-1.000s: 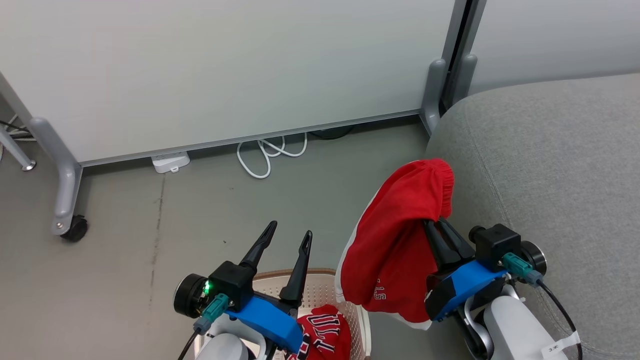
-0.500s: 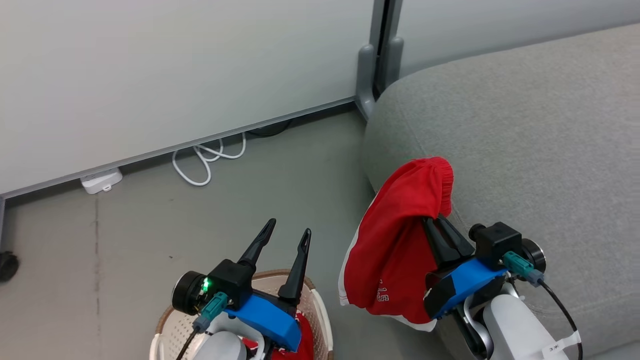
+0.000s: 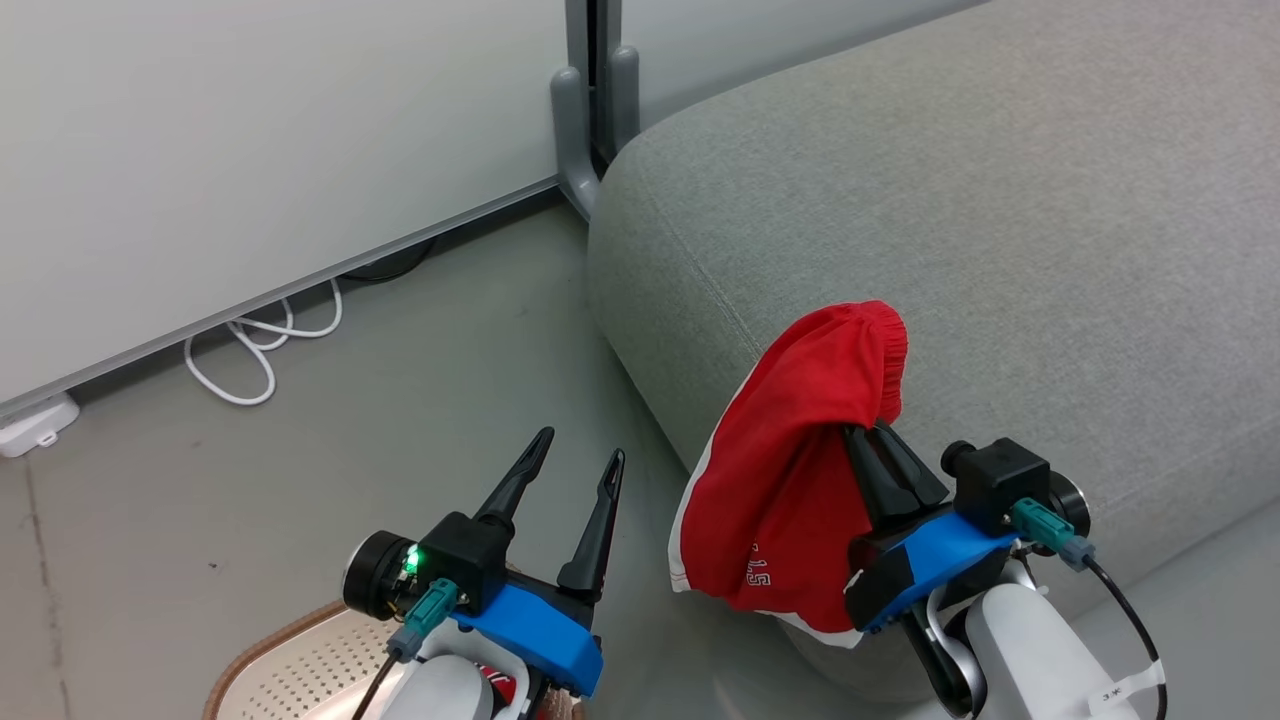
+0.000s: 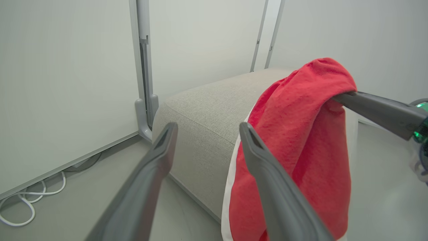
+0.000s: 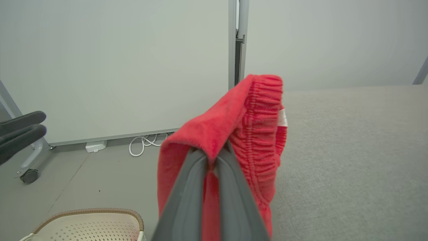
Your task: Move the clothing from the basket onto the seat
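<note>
Lower right of the head view: your right gripper (image 3: 862, 438) is pinched tight on the plain red garment (image 3: 790, 480), fingers closed with cloth between them. You see the garment hanging off the fingertips, clear of the floor (image 3: 400, 400), in front of the near corner of the grey woven seat (image 3: 950, 220); you cannot tell whether it touches the seat's side.

Garment look: bright red, gathered ribbed waistband at the top fold, white trim down the left and lower edges, small white lettering near the hem, a white tag by the waistband in the right wrist view.

Lower centre: your left gripper (image 3: 583, 445) stands wide, holding nothing.

Bottom left: cream perforated basket (image 3: 290, 660), brown rim, on the floor. A sliver of red cloth (image 3: 497, 686) shows at its right edge.
</note>
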Motion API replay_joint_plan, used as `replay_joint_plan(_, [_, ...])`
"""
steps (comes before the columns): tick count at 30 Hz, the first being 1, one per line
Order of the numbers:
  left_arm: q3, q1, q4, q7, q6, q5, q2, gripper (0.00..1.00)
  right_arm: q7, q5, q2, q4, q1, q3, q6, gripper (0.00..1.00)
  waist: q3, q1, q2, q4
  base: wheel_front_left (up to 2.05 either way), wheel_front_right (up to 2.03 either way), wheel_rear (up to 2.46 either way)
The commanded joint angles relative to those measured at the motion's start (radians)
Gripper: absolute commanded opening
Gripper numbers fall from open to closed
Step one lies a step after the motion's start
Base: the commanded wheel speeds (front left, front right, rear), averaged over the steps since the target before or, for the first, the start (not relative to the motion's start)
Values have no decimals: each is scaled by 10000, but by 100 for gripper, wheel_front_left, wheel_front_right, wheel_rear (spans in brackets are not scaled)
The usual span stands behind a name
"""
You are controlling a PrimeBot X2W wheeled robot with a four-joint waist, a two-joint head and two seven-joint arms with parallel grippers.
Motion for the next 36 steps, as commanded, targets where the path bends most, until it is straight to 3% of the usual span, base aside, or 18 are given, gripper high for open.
replay_joint_plan(1, [49, -186, -34, -47, -45, 64, 4, 100, -55, 71, -14, -75, -33, 34, 5, 0, 97, 0, -1, -309, 0, 0, 0])
replay_joint_plan(14, [44, -217, -36, -47, -75, 182, 4, 100, -53, 228, -11, -143, 69, 157, 5, 0, 155, 0, -1, -1005, 0, 0, 0])
replay_joint_plan(25, [-77, -313, 10, -47, -64, 242, 5, 100, -53, 248, -12, -54, -142, 10, 5, 0, 275, 0, -1, -895, 0, 0, 0])
replay_joint_plan(36, [-257, -679, -383, -47, -65, 495, 419, 100, -55, 426, -11, -2, -1563, -1172, 5, 0, 1318, 0, -1, -707, 0, 0, 0])
